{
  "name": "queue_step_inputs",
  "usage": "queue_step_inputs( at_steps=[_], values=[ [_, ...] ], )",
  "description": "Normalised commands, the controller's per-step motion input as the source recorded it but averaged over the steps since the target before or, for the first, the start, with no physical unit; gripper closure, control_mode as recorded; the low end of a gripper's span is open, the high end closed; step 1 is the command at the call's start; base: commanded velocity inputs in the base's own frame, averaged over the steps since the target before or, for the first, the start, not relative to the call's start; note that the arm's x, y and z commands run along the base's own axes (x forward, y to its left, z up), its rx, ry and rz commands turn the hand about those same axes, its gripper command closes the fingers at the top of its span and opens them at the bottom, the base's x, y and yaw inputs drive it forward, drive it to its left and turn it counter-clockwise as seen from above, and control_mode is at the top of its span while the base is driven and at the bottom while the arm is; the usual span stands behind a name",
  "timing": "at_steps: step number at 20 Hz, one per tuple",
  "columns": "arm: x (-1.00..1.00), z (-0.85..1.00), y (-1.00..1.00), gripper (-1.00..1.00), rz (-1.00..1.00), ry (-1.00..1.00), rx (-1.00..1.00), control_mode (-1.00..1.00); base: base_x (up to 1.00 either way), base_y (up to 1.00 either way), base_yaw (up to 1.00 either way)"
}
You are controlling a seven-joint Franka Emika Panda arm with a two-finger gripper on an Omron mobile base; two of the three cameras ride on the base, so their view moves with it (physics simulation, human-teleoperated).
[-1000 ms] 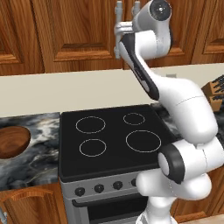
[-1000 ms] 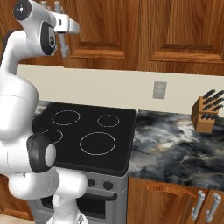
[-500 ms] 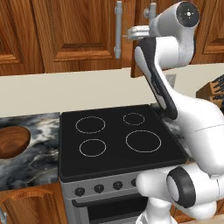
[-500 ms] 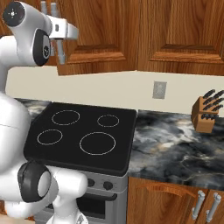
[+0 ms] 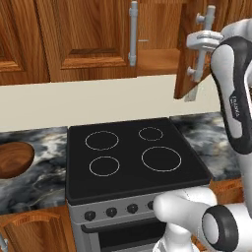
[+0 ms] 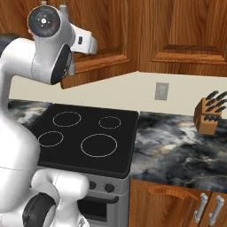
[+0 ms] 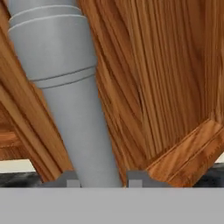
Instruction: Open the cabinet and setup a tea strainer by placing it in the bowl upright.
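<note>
Cabinet [image 5: 93, 39] above the stove [image 5: 130, 155]: reddish-brown wood, raised panels, grey bar handles. Right door [image 5: 189, 54] swung partway out, and the gripper [image 7: 99, 178] pinches its handle [image 7: 70, 96], fingertips either side. Wooden bowl [image 5: 14, 158] sits on the left counter.

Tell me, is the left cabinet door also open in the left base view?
No, the left door sits flush and shut, while only the right door stands swung out.

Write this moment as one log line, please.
claw: shut on right door handle | cabinet: right door part open | bowl: empty
</note>
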Motion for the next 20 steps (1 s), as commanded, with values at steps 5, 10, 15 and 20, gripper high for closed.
queue_step_inputs(
  at_steps=[5, 10, 15, 20],
  values=[
    [-1.0, 0.0, -0.78, 1.0, 0.16, 0.13, 0.16, -1.0, 0.0, 0.0, 0.0],
    [-0.97, 0.0, -0.64, 1.0, 0.11, 0.08, 0.07, -1.0, 0.0, 0.0, 0.0],
    [-0.62, 0.0, -0.06, 1.0, 0.0, 0.03, 0.0, -1.0, 0.0, 0.0, 0.0],
    [-0.44, 0.0, 0.04, -1.0, 0.0, 0.0, -0.02, -1.0, 0.0, 0.0, 0.0]
  ],
)
